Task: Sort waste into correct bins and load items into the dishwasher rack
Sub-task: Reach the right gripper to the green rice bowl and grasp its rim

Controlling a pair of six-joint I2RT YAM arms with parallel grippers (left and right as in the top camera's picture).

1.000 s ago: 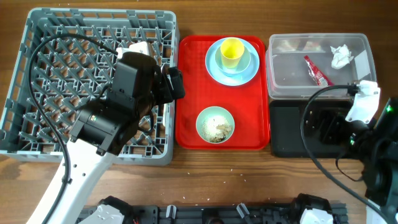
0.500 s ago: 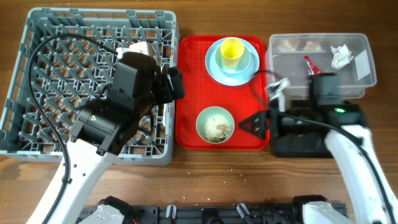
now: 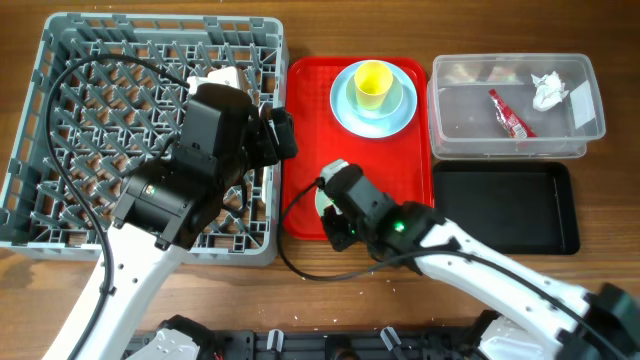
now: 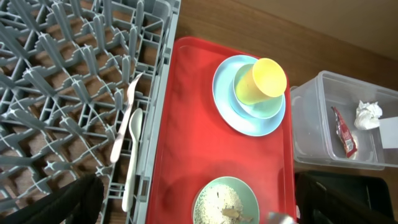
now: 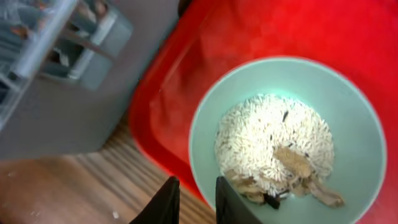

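Note:
The pale green bowl (image 5: 357,118) of rice crumbs (image 5: 267,137) stands on the red serving tray (image 3: 302,120). My right gripper (image 5: 194,200) has its two black fingers drawn close over the bowl's near-left rim, one outside and one inside, not yet shut on it. In the overhead view the right gripper (image 3: 333,228) hides most of the bowl. A yellow cup (image 3: 372,85) sits in a pale green dish on the blue plate (image 3: 343,110). White fork (image 4: 124,118) and spoon (image 4: 132,155) lie in the dishwasher rack (image 3: 60,120). My left gripper (image 3: 281,135) hangs open over the rack's right wall.
The clear tub (image 3: 588,128) at the right holds a crumpled napkin (image 3: 547,90) and a red wrapper (image 3: 508,112). The black tray (image 3: 505,205) lies in front of it. The right arm's cable loops over the wood near the tray's front edge.
My right arm has swung left from the black tray to the bowl, and its jaws have closed from wide open to slightly open astride the rim. The left arm has not moved.

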